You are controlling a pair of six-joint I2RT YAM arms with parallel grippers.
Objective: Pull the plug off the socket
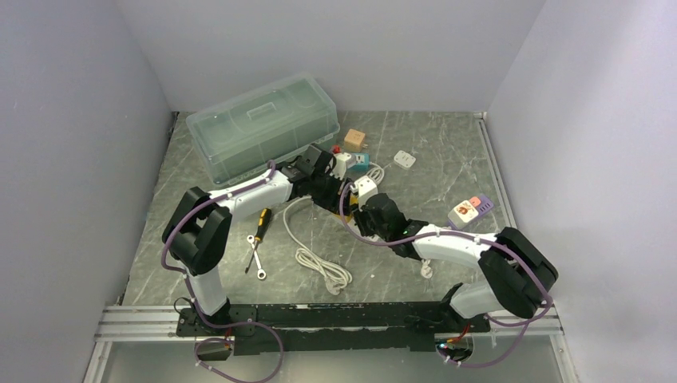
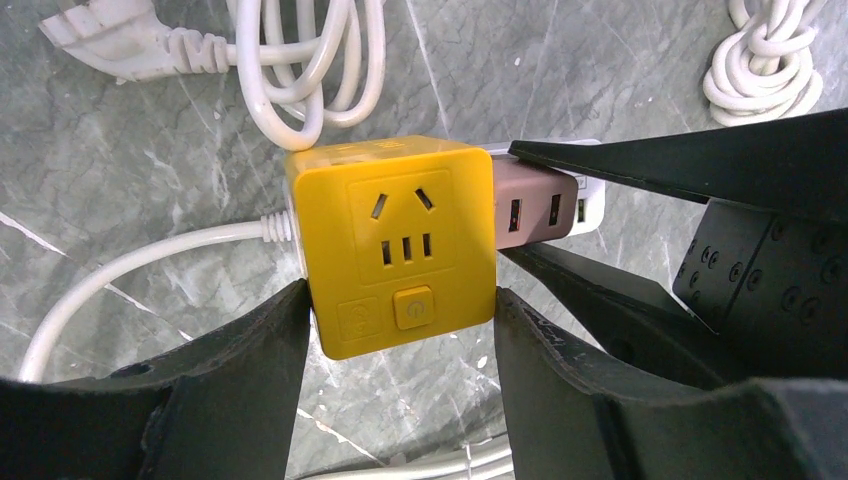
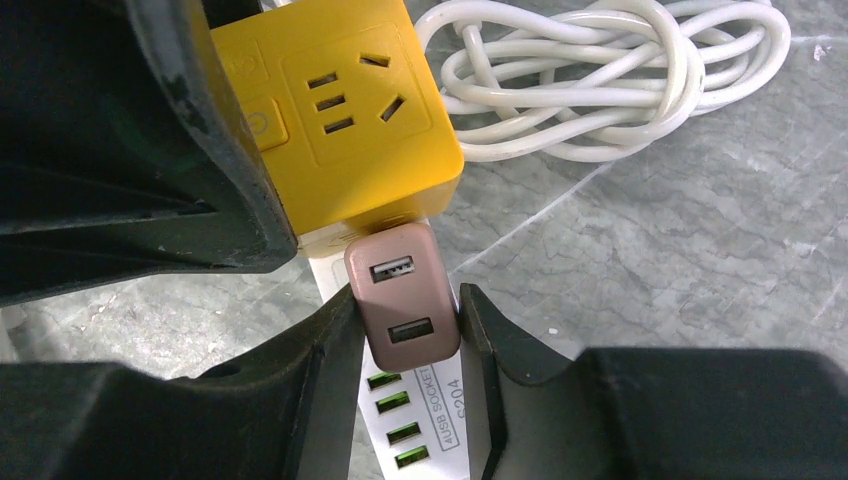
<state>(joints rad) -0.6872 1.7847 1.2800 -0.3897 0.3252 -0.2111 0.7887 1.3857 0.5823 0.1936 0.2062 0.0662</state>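
Grey marbled worktop, closed in by plain white walls. The yellow socket cube sits about the middle of the worktop, well away from every edge, with its white cable leaving one side. The dusky-pink plug is seated in the opposite side, lying over a white USB strip. The left pincer is closed on the cube, with a finger against each flank. The right pincer is closed narrowly on the plug's two flat sides. Judgement: the plug is a small, light, rigid plastic body with smooth faces, so slipping is the main risk. The present hold on the flat sides looks correct. It is likely held only by pin friction — a straight pull away from the cube should serve. The cube is light too and would follow if not restrained.
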